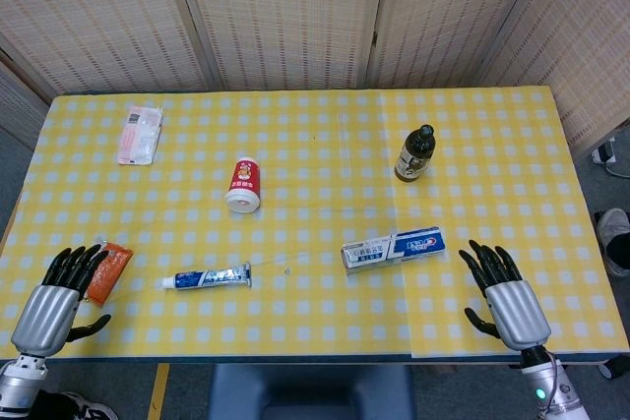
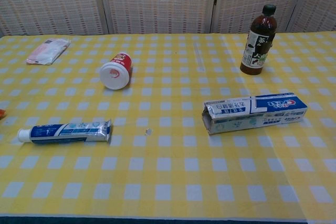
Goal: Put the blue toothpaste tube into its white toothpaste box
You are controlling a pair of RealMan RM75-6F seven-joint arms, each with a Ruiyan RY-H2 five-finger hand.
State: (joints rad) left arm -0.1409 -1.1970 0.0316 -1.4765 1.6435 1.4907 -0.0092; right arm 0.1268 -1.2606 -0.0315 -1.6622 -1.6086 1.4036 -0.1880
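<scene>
The blue toothpaste tube (image 1: pixel 208 278) (image 2: pixel 65 131) lies flat on the yellow checked table, cap pointing left. Its white and blue box (image 1: pixel 393 248) (image 2: pixel 254 112) lies to the right of the tube, with its open end facing left. My left hand (image 1: pixel 57 302) hovers open at the table's front left corner, well left of the tube. Over the front right edge my right hand (image 1: pixel 504 294) is open too, just right of the box. Neither hand holds anything, and neither shows in the chest view.
A red and white cup (image 1: pixel 244 186) (image 2: pixel 115 71) lies on its side behind the tube. A dark bottle (image 1: pixel 414 152) (image 2: pixel 259 40) stands behind the box. A pink packet (image 1: pixel 139 133) (image 2: pixel 48 51) lies far left. An orange packet (image 1: pixel 109 270) lies by my left hand.
</scene>
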